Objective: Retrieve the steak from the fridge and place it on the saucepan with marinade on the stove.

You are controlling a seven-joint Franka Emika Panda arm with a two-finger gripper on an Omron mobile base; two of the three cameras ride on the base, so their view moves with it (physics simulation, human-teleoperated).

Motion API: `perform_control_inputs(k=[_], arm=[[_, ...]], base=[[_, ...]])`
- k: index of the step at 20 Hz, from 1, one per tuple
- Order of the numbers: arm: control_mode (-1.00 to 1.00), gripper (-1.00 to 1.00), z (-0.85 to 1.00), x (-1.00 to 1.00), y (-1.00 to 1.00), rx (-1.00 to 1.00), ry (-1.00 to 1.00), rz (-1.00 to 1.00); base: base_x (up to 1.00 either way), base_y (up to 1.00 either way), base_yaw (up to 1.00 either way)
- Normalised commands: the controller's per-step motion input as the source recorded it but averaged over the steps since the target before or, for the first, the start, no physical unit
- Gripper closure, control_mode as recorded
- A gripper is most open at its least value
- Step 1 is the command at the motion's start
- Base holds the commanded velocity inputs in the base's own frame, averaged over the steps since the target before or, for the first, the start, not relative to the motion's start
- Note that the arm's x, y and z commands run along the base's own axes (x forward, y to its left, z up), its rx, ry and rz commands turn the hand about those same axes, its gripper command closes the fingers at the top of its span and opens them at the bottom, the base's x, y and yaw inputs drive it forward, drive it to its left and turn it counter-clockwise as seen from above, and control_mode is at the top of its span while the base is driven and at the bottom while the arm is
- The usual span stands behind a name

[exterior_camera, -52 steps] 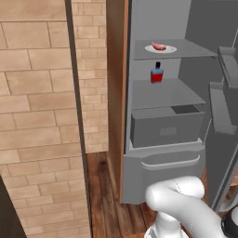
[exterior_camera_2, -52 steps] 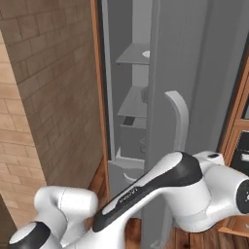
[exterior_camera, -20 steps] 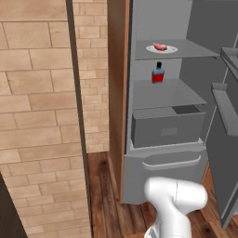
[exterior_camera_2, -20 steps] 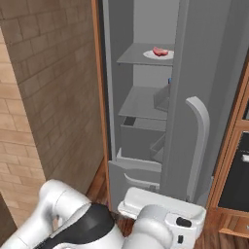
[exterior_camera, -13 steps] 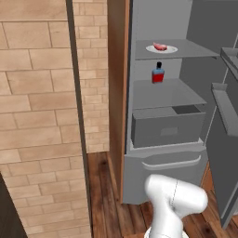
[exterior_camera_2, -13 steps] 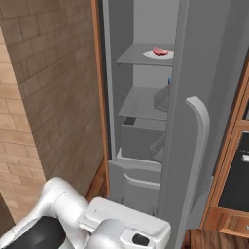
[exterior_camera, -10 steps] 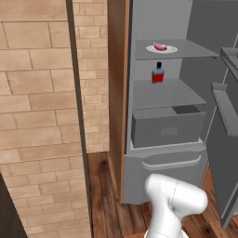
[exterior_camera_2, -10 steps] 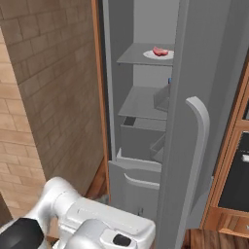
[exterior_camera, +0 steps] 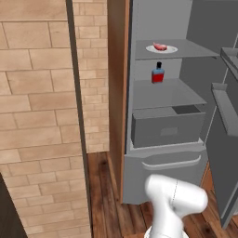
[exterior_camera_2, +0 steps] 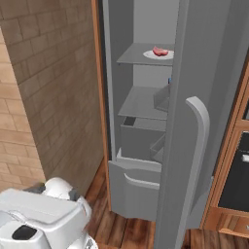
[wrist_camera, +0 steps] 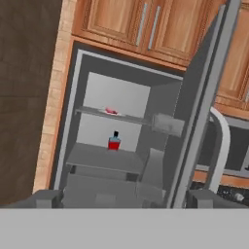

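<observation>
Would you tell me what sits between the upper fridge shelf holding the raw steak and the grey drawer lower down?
A small red bottle with a black cap stands on the middle shelf, below the pinkish-red steak and above the grey drawer, in the left base view.

Layout relative to the claw point(wrist_camera: 124, 197). Ahead of the claw and well apart from it stands the fridge point(exterior_camera: 162, 158), its door point(exterior_camera_2: 194, 146) swung out on the claw's right. The steak point(exterior_camera: 160, 46) lies on a plate point(exterior_camera: 171, 49) on the upper shelf point(exterior_camera: 195, 50). On the shelf below stands a bottle point(exterior_camera: 158, 74), under the steak. Beneath that shelf sits a drawer point(exterior_camera: 167, 128). Left of the fridge rises a brick wall point(exterior_camera: 37, 116). Cabinets point(wrist_camera: 146, 24) hang above the fridge.
</observation>
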Motion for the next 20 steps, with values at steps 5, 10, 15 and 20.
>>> perform_control_inputs(k=[5, 10, 15, 20], arm=[[-1.00, -1.00, 0.23, 0.10, 0.91, -0.13, -0.02, 0.00], [-1.00, -1.00, 0.00, 0.68, 0.28, 0.00, 0.05, 0.00], [-1.00, -1.00, 0.00, 0.80, 0.01, -0.01, 0.06, 0.00], [-1.00, -1.00, 0.00, 0.26, 0.00, -0.08, 0.01, -0.01]], base=[[0.00, 0.00, 0.00], [0.00, 0.00, 0.00], [0.00, 0.00, 0.00], [0.00, 0.00, 0.00]])
